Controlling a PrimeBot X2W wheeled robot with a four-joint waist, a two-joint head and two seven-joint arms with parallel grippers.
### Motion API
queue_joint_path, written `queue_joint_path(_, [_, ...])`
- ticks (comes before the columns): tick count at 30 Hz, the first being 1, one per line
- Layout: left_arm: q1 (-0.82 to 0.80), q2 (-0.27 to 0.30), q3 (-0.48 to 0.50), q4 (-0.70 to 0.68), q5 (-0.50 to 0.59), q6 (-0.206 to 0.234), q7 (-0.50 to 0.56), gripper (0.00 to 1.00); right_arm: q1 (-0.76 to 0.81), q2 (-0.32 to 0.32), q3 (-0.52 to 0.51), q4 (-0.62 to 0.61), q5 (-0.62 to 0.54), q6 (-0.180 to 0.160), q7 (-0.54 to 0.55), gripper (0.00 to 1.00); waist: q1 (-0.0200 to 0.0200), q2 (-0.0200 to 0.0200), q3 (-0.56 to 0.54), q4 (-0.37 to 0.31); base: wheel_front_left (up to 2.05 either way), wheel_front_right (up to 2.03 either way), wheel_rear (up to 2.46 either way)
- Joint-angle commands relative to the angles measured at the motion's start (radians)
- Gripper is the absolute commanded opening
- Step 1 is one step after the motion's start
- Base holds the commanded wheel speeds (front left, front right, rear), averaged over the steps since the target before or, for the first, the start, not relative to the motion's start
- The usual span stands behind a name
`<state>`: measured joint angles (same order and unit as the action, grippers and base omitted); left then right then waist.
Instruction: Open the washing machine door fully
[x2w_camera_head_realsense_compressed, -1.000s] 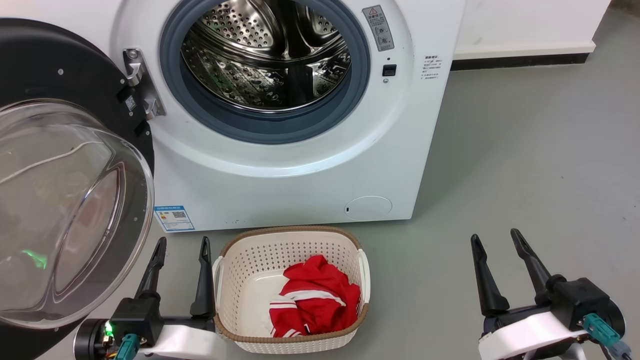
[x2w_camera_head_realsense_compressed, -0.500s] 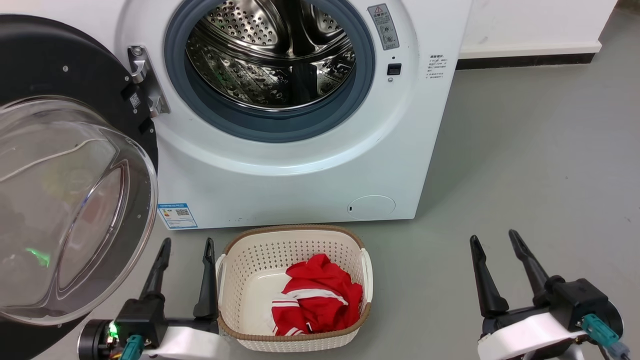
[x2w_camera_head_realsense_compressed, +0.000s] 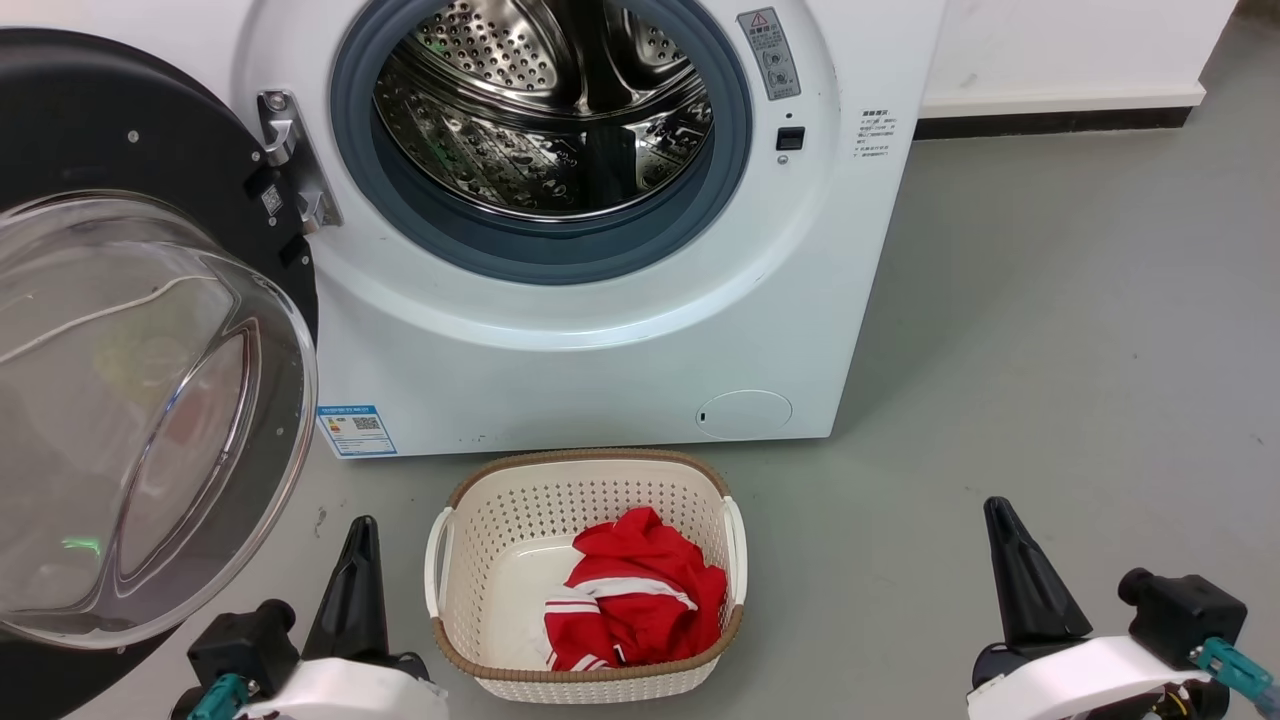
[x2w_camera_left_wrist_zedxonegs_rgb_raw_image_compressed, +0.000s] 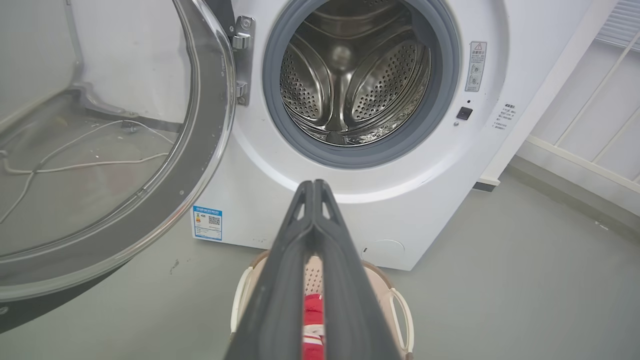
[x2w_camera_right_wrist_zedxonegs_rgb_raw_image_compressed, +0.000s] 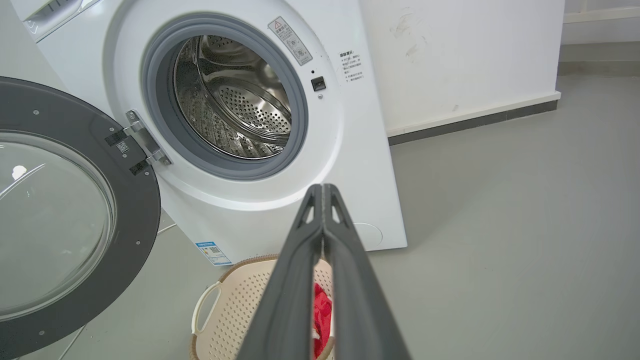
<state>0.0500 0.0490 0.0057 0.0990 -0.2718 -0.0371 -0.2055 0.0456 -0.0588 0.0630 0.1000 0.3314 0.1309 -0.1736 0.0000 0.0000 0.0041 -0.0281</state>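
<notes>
The washing machine (x2w_camera_head_realsense_compressed: 600, 370) is a white front-loader with its steel drum (x2w_camera_head_realsense_compressed: 545, 110) exposed. Its washing machine door (x2w_camera_head_realsense_compressed: 120, 130), a black disc with a bulging clear glass bowl (x2w_camera_head_realsense_compressed: 130, 400), stands swung out wide on the left hinge. It also shows in the left wrist view (x2w_camera_left_wrist_zedxonegs_rgb_raw_image_compressed: 170, 195) and the right wrist view (x2w_camera_right_wrist_zedxonegs_rgb_raw_image_compressed: 137, 215). My left gripper (x2w_camera_head_realsense_compressed: 360, 530) is shut and holds nothing, low beside the door's lower edge. My right gripper (x2w_camera_head_realsense_compressed: 1000, 510) is shut and holds nothing, over the floor at the right. Both wrist views show fingers pressed together (x2w_camera_left_wrist_zedxonegs_rgb_raw_image_compressed: 313, 185) (x2w_camera_right_wrist_zedxonegs_rgb_raw_image_compressed: 322, 187).
A cream perforated basket (x2w_camera_head_realsense_compressed: 585, 480) with a red and white garment (x2w_camera_head_realsense_compressed: 635, 590) sits on the grey floor in front of the machine, between my grippers. A white wall with a dark skirting (x2w_camera_head_realsense_compressed: 1050, 120) runs right of the machine. Open floor lies to the right.
Both grippers have gone from open to shut and sit lower in the head view. The door and basket have not moved.
</notes>
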Motion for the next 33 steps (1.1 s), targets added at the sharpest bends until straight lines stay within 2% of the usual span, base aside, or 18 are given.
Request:
queue_joint_path(1, [-0.035,0.001,0.007,-0.009,-0.057,-0.007,0.010,0.00,-0.032,-0.009,-0.005,-0.008,0.060,0.000,0.008,0.00,0.0000,0.0000,0.000,0.000,0.00,0.00,0.00])
queue_joint_path(19, [-0.066,0.001,0.030,0.026,-0.369,-0.029,0.084,0.00,-0.064,-0.022,-0.023,0.028,0.376,0.000,0.057,0.00,0.0000,0.0000,0.000,0.005,0.00,0.00,0.00])
queue_joint_path(33, [-0.087,0.001,0.046,0.049,-0.559,-0.043,0.131,0.00,-0.083,-0.027,-0.039,0.049,0.565,0.000,0.091,0.00,0.0000,0.0000,0.000,0.008,0.00,0.00,0.00])
